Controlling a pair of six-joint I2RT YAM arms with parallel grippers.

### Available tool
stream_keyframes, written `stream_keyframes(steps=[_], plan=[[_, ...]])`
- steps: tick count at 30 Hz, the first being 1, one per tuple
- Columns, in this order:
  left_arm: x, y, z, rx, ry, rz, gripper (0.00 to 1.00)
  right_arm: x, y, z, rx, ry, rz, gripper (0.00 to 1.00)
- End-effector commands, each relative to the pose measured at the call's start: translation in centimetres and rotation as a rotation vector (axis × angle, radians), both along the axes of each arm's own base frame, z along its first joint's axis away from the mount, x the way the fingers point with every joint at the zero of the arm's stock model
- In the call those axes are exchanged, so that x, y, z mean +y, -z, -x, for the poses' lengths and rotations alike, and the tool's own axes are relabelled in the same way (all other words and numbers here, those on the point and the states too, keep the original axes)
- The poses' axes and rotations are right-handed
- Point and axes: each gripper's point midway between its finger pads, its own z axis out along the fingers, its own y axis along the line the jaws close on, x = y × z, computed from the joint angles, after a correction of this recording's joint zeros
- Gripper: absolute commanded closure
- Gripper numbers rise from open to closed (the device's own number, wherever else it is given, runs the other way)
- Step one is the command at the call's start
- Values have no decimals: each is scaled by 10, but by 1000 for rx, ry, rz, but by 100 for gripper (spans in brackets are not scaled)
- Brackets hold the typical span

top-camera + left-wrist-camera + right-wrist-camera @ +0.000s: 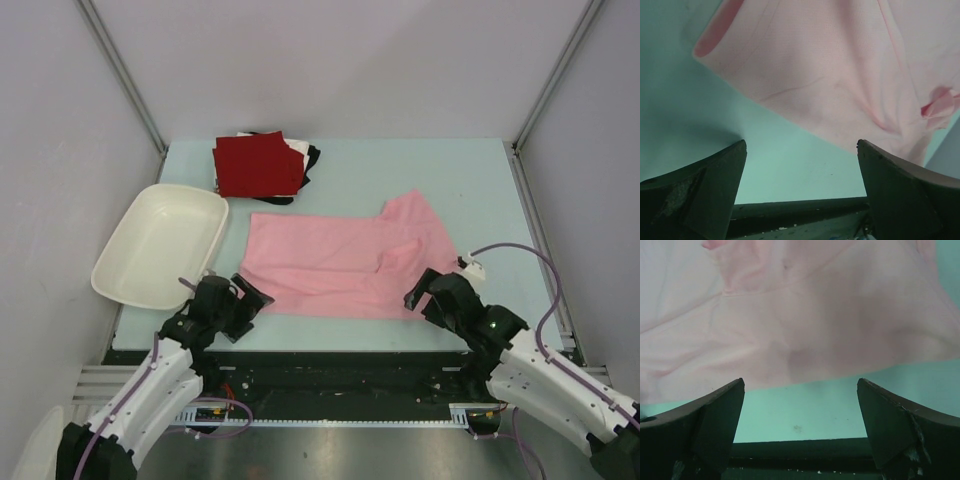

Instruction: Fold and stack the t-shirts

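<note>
Lying flat: one plain light pink short-sleeved cloth t-shirt (pixel 335 265), spread across the middle of the table, rumpled toward its right end, with one sleeve reaching to the far right.
Folded t-shirts: three in a single pile at the far left: a dark red folded t-shirt (pixel 258 165) on top, with a white folded t-shirt (pixel 298 147) and a black folded t-shirt (pixel 312 160) showing along the pile's right side.
Tub: one shallow white plastic tub (pixel 160 245) at the left, overhanging the table's left edge, near the pink shirt but apart from it.
Left gripper (pixel 801 144): one, jaws spread wide and grasping nothing, low over bare table at the pink shirt's near left corner.
Right gripper (pixel 801 381): one, jaws likewise released, at the shirt's near right edge, with the cloth just ahead.
Surface: one pale green table top (pixel 480 190).
Room: plain pale walls (pixel 350 60) on three sides, with a metal strut (pixel 120 70) in each far corner.
</note>
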Motion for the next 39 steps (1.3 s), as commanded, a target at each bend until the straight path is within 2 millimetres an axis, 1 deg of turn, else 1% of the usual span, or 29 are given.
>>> stream_keyframes(steps=[1,5,7,8,9,10,13,14,16,17,18,19,20,21,22,23,27,28,29,30,31,32,34,35,36,37,39], plan=[[4,8,-2,3,-139,64,0,-4,15,13,32,121,-144,0],[8,26,3,52,-172,50,0,1,27,15,38,136,-198,0],[7,31,2,61,-181,60,1,4,31,14,44,140,-214,0],[7,41,7,93,-183,51,3,4,36,14,50,140,-209,1],[7,43,7,98,-181,49,7,4,39,15,60,145,-210,1],[7,49,9,121,-182,44,9,7,41,13,60,142,-216,2],[10,56,11,151,-185,17,17,10,49,10,65,145,-219,3],[11,57,11,153,-186,10,23,10,52,9,67,149,-214,3],[11,58,12,159,-185,6,29,9,56,7,70,157,-204,4],[11,58,12,160,-182,4,34,7,57,5,66,169,-200,4],[16,59,12,156,-196,-20,37,5,61,5,70,176,-196,4],[17,58,12,151,-196,-21,41,3,63,5,70,185,-194,4],[18,58,11,148,-199,-27,51,-1,64,2,64,205,-190,4],[19,59,12,150,-203,-34,55,-4,68,3,69,214,-187,4],[20,60,12,151,-204,-34,58,-5,69,1,65,222,-192,5],[20,61,12,152,-205,-36,64,-5,70,2,69,215,-199,5],[18,62,10,158,-198,-38,74,-9,80,0,86,242,-216,9],[18,61,9,159,-195,-37,80,-10,81,0,89,242,-214,12],[17,62,9,161,-194,-36,84,-10,82,1,94,237,-211,14],[16,63,9,168,-190,-33,88,-9,82,0,93,238,-215,21],[15,63,10,171,-187,-30,99,-9,83,1,97,236,-215,26],[15,63,9,168,-184,-29,100,-8,82,1,95,231,-217,37],[15,64,10,174,-183,-28,100,-9,83,1,95,232,-215,54],[15,64,11,176,-183,-29,100,-9,83,2,98,228,-214,81],[15,64,12,173,-184,-29,100,-10,83,2,99,229,-211,97],[15,63,12,173,-184,-29,100,-10,83,2,102,231,-210,100],[17,63,16,174,-186,-30,100,-12,84,4,110,235,-202,100]])
